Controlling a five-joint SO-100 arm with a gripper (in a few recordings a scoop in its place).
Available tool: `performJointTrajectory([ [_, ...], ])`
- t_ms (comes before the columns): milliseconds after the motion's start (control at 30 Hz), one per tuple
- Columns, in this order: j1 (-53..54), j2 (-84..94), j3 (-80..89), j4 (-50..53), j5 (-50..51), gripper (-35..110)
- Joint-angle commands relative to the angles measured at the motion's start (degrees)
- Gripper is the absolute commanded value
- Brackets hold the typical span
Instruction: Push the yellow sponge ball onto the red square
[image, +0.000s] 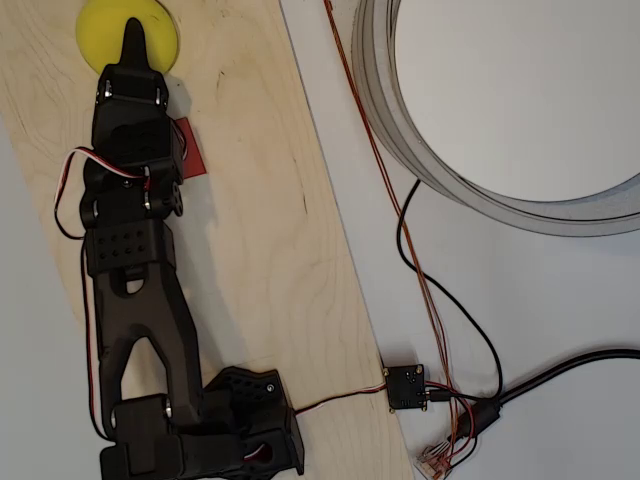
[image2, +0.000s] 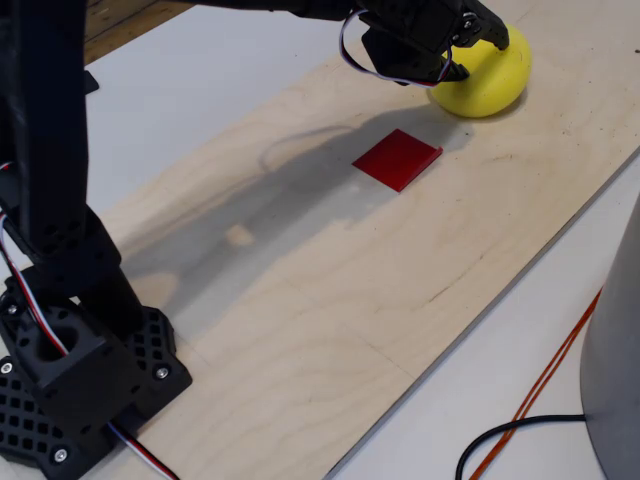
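The yellow sponge ball (image: 100, 32) lies at the far end of the plywood board, seen low and rounded in the fixed view (image2: 490, 82). My black gripper (image: 133, 35) reaches over it, its fingers partly open, one narrow tip resting on the ball's top (image2: 492, 36), holding nothing. The red square (image2: 397, 158) lies flat on the board a short way nearer the arm's base than the ball, apart from it. From overhead my wrist covers most of the red square (image: 193, 152), leaving its right edge showing.
The plywood board (image: 270, 250) runs diagonally across a white table. A large grey ring (image: 450, 170) stands to the right of it. Orange and black cables (image: 420, 270) and a small black module (image: 407, 387) lie beside the board. The arm's base (image2: 70, 370) sits at the board's near end.
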Motion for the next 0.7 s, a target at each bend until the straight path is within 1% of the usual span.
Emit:
performJointTrajectory([
  [0, -1.4, 2.8, 3.4, 7.2, 1.8, 17],
  [200, -1.4, 7.1, 2.8, 14.3, 3.6, 17],
  [433, -1.1, 11.9, -2.5, 29.4, 5.7, 17],
  [667, -1.1, 18.0, -4.1, 39.6, 8.1, 17],
])
